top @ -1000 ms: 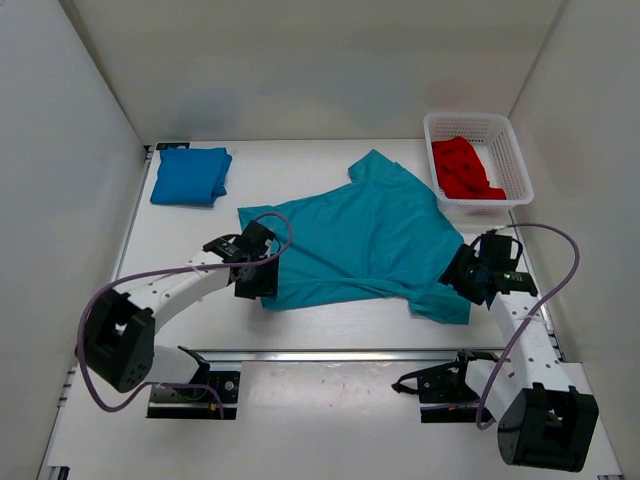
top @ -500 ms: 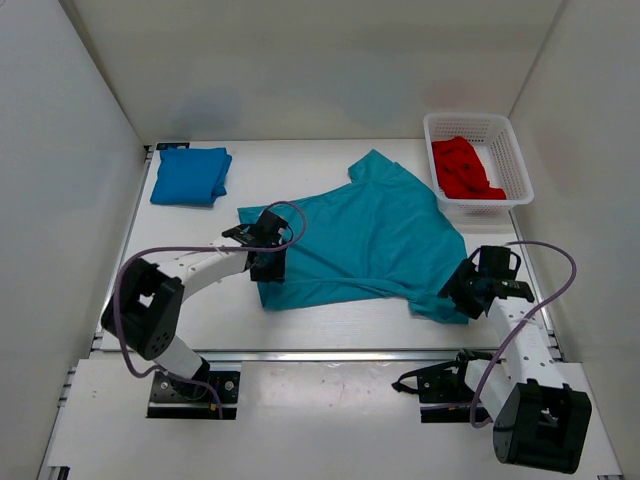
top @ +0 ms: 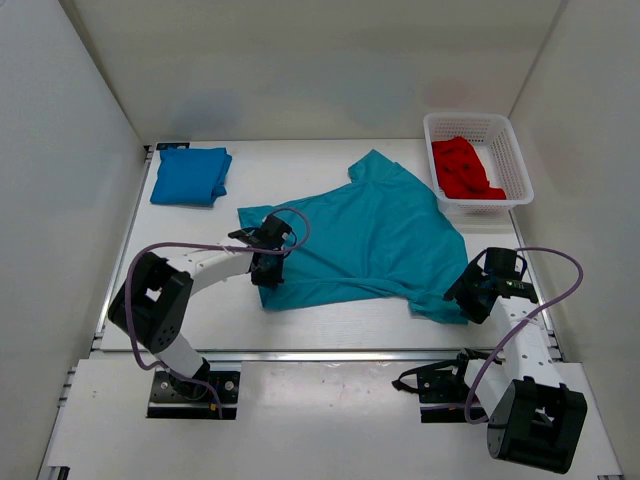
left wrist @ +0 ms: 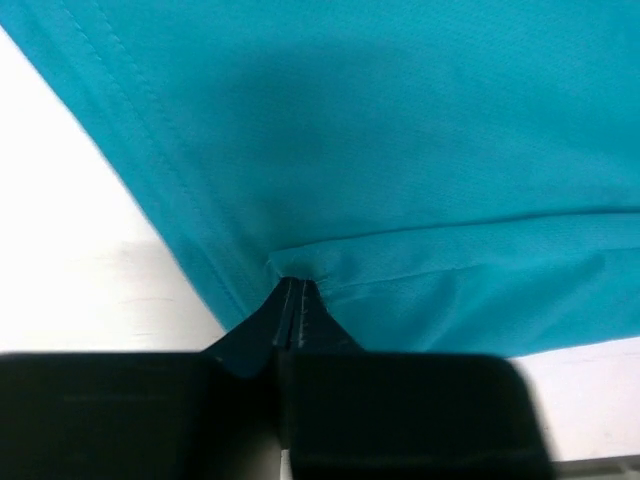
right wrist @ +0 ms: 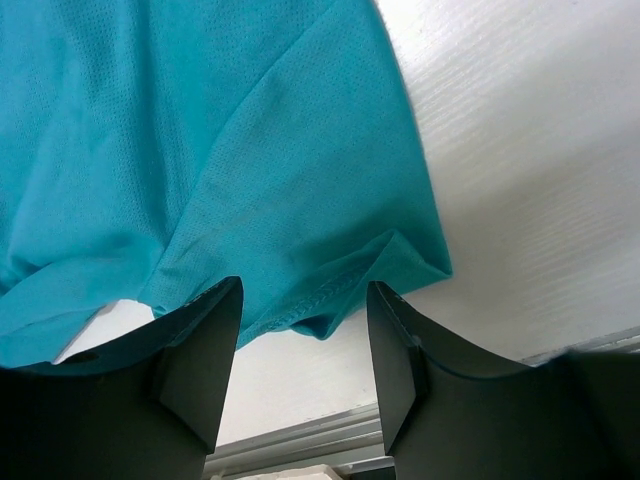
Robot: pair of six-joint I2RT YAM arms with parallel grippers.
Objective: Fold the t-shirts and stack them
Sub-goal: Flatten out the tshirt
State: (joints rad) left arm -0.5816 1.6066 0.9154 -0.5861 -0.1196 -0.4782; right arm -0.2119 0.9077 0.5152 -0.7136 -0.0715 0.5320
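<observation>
The teal t-shirt [top: 370,240] lies spread out flat in the middle of the table. My left gripper [top: 268,272] is at its left hem and is shut on a pinch of the teal cloth [left wrist: 400,150], which puckers at the closed tips [left wrist: 293,290]. My right gripper [top: 464,296] stands open at the shirt's near right corner, and the folded hem [right wrist: 330,300] lies between its fingers [right wrist: 200,340] without being pinched. The blue t-shirt [top: 190,175] sits folded at the far left. The red t-shirt [top: 463,168] lies crumpled in the basket.
A white mesh basket [top: 520,185] stands at the far right corner. White walls enclose the table on three sides. A metal rail [top: 330,352] runs along the near edge, just behind both arm bases.
My left gripper has slid a little onto the shirt's left hem and closed on it. My right gripper has drawn slightly back toward the near edge, still open.
</observation>
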